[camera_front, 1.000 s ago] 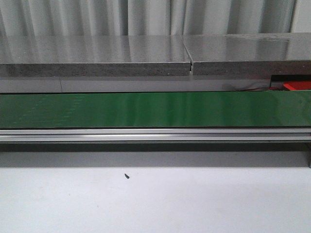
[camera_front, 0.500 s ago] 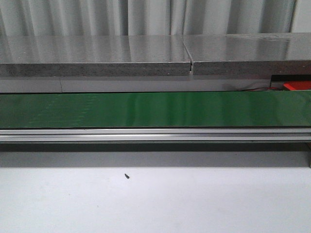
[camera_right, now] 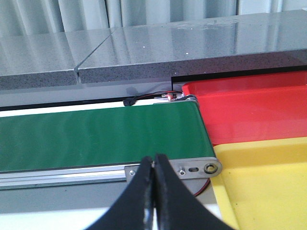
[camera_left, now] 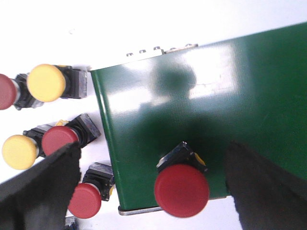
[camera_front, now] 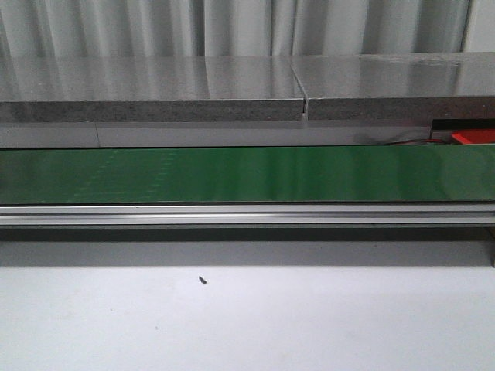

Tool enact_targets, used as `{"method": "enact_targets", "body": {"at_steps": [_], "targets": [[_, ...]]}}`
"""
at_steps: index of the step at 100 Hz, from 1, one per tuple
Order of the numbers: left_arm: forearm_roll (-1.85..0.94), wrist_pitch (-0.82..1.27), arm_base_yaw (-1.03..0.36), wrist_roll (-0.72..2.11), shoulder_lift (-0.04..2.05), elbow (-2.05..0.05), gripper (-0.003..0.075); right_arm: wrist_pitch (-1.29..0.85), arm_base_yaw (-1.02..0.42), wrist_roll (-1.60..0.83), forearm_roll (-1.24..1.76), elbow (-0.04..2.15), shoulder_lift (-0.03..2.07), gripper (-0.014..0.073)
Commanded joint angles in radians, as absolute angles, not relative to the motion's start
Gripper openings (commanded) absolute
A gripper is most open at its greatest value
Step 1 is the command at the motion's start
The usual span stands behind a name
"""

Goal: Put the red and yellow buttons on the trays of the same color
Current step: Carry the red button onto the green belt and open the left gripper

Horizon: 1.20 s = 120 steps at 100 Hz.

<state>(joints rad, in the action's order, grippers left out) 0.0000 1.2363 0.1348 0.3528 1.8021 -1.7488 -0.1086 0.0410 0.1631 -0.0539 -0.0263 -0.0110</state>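
Note:
In the left wrist view a red button point(camera_left: 181, 190) on a black base stands at the end of the green belt point(camera_left: 192, 96). My left gripper point(camera_left: 153, 158) is open around it, with both fingers well clear of it. Beside the belt, on the white table, lie two yellow buttons point(camera_left: 46, 82) point(camera_left: 19, 152) and several red buttons point(camera_left: 59, 140). My right gripper point(camera_right: 154, 163) is shut on nothing, in front of the belt's other end point(camera_right: 96, 136). Next to it are the red tray point(camera_right: 240, 110) and the yellow tray point(camera_right: 268, 182). Neither gripper shows in the front view.
The front view has the green belt point(camera_front: 247, 174) running across it behind an aluminium rail point(camera_front: 247, 214). A grey stone ledge point(camera_front: 155, 108) lies beyond. A corner of the red tray point(camera_front: 473, 137) shows at the far right. A small dark speck point(camera_front: 203, 280) lies on the white table.
A faint dotted sheen on the left part of the belt has drifted rightwards. Nothing else in the front view differs.

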Motion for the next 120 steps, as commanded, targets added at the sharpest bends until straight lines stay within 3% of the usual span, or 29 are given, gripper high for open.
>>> {"method": "enact_targets", "body": {"at_steps": [1,60,80,120], "targets": [[0.0,1.233,0.152,0.313,1.721,-1.783,0.0582,-0.034,0.049,0.159,-0.066,-0.013,-0.029,-0.0067],[-0.083,1.264,0.461,0.213,1.722,-1.717,0.0575,-0.034,0.049,0.159,-0.066,-0.013,-0.029,-0.0067],[0.032,1.282,0.505,0.018,1.783,-1.717,0.0575,-0.034,0.049,0.159,-0.066,-0.013,-0.029,-0.0067],[-0.067,1.272,0.553,-0.175,1.869,-1.719,0.0575,-0.034,0.049,0.159,-0.066,-0.013,-0.029,-0.0067]]}}
